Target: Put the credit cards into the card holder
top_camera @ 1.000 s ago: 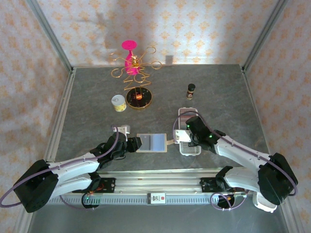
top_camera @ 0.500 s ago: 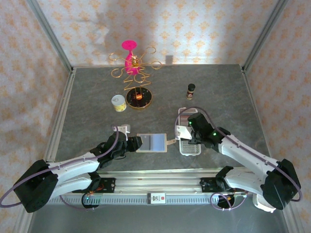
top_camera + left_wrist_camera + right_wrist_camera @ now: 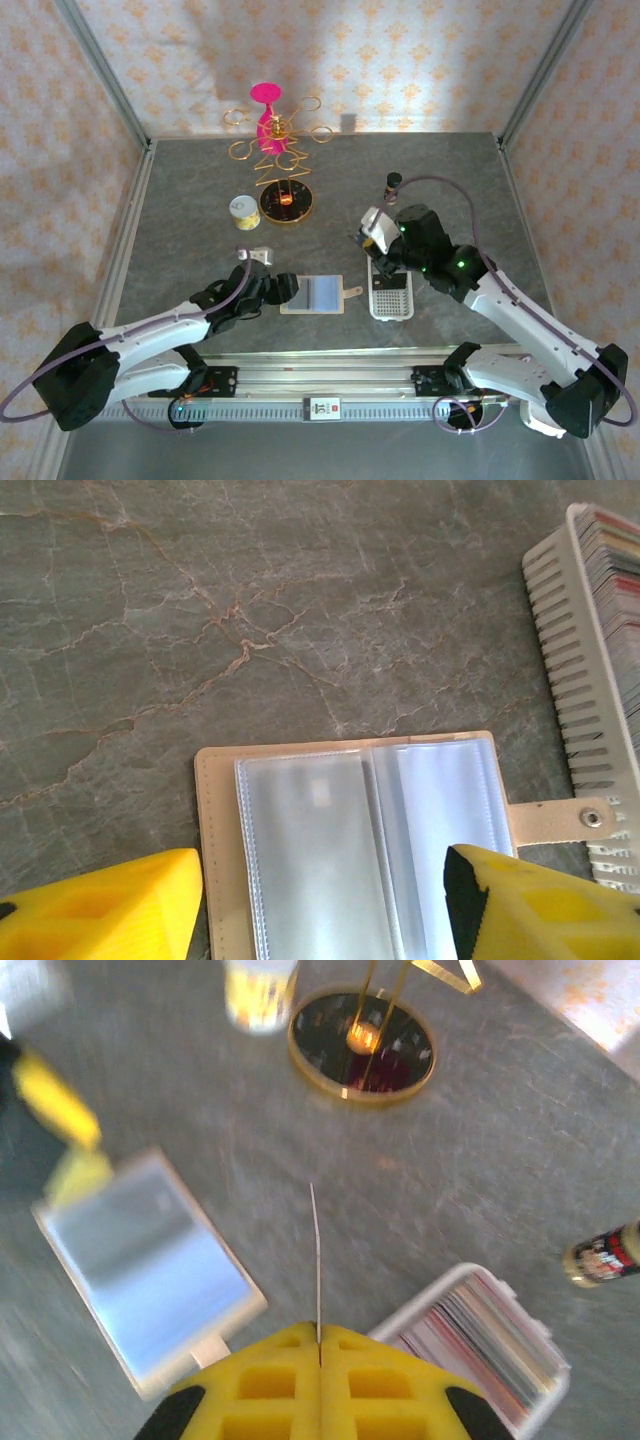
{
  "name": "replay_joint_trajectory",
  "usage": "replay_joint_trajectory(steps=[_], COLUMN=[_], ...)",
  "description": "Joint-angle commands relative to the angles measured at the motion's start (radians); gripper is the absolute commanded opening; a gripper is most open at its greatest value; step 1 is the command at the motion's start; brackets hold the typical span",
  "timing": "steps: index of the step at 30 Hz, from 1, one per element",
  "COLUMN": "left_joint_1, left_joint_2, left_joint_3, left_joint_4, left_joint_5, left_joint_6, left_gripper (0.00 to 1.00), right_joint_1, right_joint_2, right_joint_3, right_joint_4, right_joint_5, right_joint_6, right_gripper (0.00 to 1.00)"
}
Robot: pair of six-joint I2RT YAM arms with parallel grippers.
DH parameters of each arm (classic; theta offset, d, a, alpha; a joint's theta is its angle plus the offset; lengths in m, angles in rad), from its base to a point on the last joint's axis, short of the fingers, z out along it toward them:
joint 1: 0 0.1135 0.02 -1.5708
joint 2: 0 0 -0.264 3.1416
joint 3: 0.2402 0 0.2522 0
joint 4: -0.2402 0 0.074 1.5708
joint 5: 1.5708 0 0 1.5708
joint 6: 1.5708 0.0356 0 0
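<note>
Right hand (image 3: 320, 1338) clenched on one credit card (image 3: 316, 1250), edge-on; left hand (image 3: 325, 895) released above open card holder (image 3: 350, 820). Risk: unpinned holder may slide during insertion.

A gold wire stand (image 3: 287, 203), yellow tin (image 3: 244, 212), dark bottle (image 3: 394, 184) and white slotted tray (image 3: 392, 310) rest on the table (image 3: 180, 200).

card holder (image 3: 350, 850) cut off below, white tray (image 3: 560, 650) cut off right

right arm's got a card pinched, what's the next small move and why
Probably swing the right gripper over toward the card holder: it pinches one card edge-on, and the holder lies open, face up, ready to take it.
</note>
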Motion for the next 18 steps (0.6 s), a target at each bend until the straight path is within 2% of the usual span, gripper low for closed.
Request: replay_joint_trajectory(steps=[1, 5, 8, 11, 18], left_joint_1=[-0.014, -0.026, -0.029, -0.032, -0.043], left_joint_2=[0.048, 0.112, 0.157, 0.195, 0.292], left_joint_3=[0.047, 0.086, 0.110, 0.131, 0.193], left_joint_4=[-0.097, -0.140, -0.174, -0.183, -0.213], left_joint_5=[-0.020, -0.043, -0.063, -0.054, -0.055], left_joint_6=[0.037, 0.058, 0.069, 0.078, 0.104], left_gripper=[0.69, 0.68, 0.66, 0.65, 0.66], right_joint_1=[0.010, 0.026, 0.063, 0.090, 0.143], right_joint_2=[0.003, 0.031, 0.063, 0.131, 0.260], right_joint_3=[-0.017, -0.140, -0.243, -0.298, -0.352], right_joint_4=[0.147, 0.322, 0.442, 0.481, 0.611], right_joint_5=[-0.067, -0.107, -0.083, -0.052, -0.056], right_joint_6=[0.450, 0.801, 0.980, 1.075, 1.160], right_gripper=[0.00, 0.00, 0.00, 0.00, 0.00])
